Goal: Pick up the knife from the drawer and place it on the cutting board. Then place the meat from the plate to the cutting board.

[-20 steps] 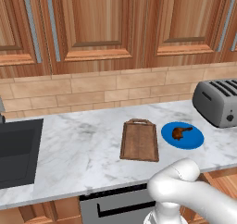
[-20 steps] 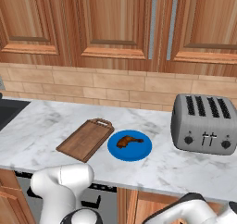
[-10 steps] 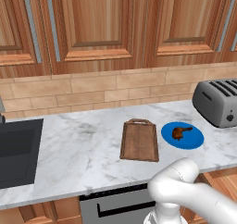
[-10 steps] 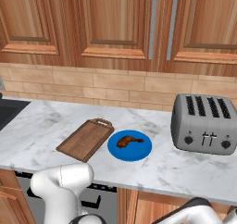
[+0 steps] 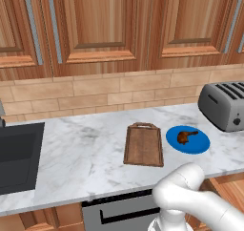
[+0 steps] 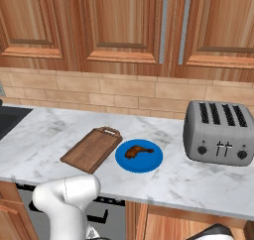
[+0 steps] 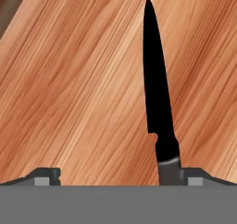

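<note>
My hand camera looks down on the knife point(image 7: 159, 102): slim and black all over, its blade tapering to a sharp point at the top of that view, with a small notch where blade meets handle and a pale glint across the handle lower down. It lies flat on the light wood floor of the drawer point(image 7: 78, 89), grain running diagonally under it. The gripper point(image 7: 118, 177) has its jaws spread wide apart, the knife's handle between them; only the two dark tips peek up at the bottom edge. The knife's handle runs down just beside the right-hand tip, and I cannot tell whether they touch.

The base cameras give me the counter point(image 5: 86, 153) instead. From the left one I see the board point(image 5: 144, 145), dark brown with its loop handle pointing toward the wall, and just to its right the blue plate point(image 5: 196, 144) carrying the meat point(image 5: 186, 137), a small reddish-brown lump with a thin end. A toaster point(image 5: 225, 105) sits further right, a dark sink point(image 5: 16, 156) at the far left.

The right one shows the board point(image 6: 92, 150) bare, the plate point(image 6: 149, 160) near but apart from it, the meat point(image 6: 137, 151) about central on the plate, and the toaster point(image 6: 218, 132) front-on with its four slots and knobs. Wooden cabinets point(image 6: 124, 26) hang above the tiled backsplash in both.
</note>
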Robot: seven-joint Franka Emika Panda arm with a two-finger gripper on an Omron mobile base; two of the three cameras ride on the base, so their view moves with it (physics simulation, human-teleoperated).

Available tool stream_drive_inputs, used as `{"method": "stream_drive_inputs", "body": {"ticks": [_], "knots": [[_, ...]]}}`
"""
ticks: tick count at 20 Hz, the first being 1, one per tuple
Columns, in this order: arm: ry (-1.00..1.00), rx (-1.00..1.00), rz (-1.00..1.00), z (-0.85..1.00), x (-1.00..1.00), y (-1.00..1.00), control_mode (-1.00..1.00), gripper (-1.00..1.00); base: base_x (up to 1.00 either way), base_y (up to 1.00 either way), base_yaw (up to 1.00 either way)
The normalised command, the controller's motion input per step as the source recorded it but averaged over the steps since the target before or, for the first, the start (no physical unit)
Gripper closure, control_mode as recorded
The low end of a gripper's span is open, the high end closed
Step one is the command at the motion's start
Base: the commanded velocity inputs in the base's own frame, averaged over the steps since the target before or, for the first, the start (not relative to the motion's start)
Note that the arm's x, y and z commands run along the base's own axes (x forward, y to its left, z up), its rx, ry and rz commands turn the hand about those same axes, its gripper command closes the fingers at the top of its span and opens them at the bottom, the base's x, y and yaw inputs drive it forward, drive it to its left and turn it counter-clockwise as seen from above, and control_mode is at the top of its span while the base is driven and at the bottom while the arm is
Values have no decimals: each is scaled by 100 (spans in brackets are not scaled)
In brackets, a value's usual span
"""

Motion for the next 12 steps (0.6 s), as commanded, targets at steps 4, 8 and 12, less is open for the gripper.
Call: {"method": "stream_drive_inputs", "body": {"ticks": [4,8,12], "knots": [[-9,0,4,-14,4,-9,-100,-100,0,0,0],[-4,0,2,-15,10,-20,-100,-100,0,0,0],[-1,0,3,-16,8,-30,-100,-100,0,0,0]]}}
